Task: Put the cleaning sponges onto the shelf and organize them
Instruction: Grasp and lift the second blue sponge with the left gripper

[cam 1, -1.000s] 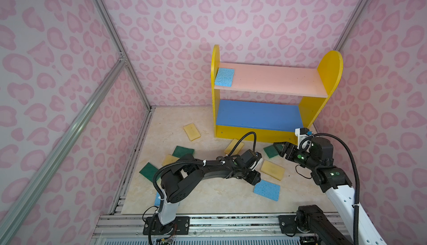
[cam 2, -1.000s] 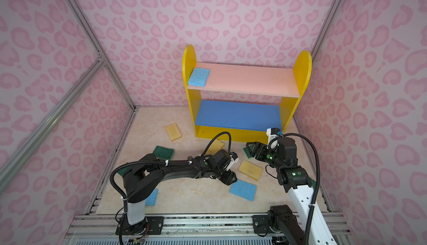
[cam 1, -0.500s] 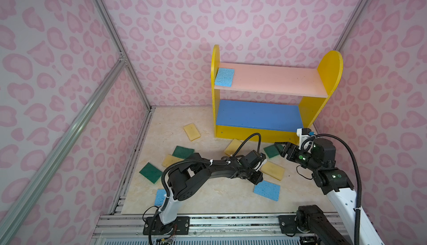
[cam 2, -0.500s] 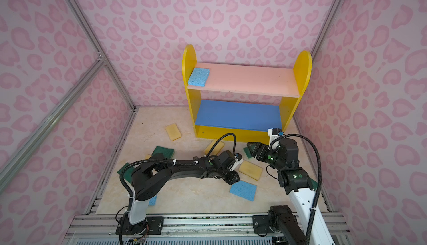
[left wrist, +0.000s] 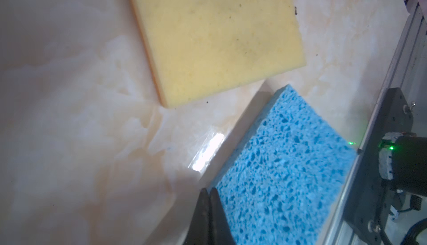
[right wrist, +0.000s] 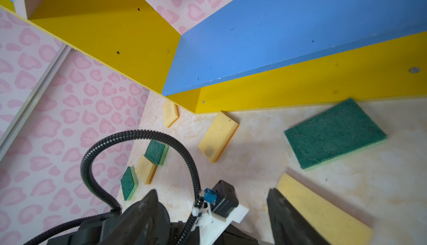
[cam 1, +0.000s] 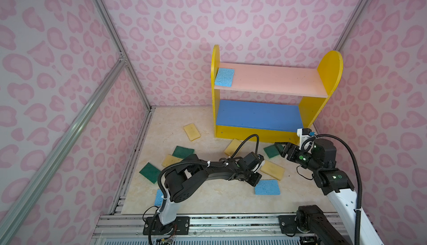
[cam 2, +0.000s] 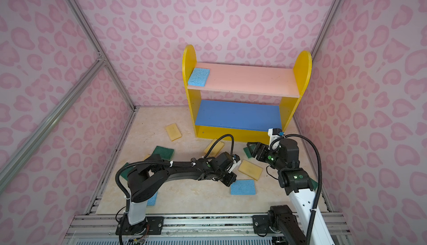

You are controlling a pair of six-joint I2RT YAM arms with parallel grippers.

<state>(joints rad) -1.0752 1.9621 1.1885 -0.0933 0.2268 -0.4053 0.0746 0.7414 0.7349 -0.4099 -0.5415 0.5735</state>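
Shelf: upright; yellow round-topped side panels, pink upper board, blue lower board.
Porous blue sponge: flat on pink board, against a side panel.
Yellow sponges, green scouring sponges, two more blue sponges: scattered flat on the floor before the shelf.

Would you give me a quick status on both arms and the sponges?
Left gripper shut at loose blue sponge corner, pinched between fingers. Right gripper open, empty, near green sponge by shelf. Shelved blue sponge on pink board; rest on table.

Yellow-pink-blue shelf; blue sponge, yellow sponge, green sponge; pink-blotched walls
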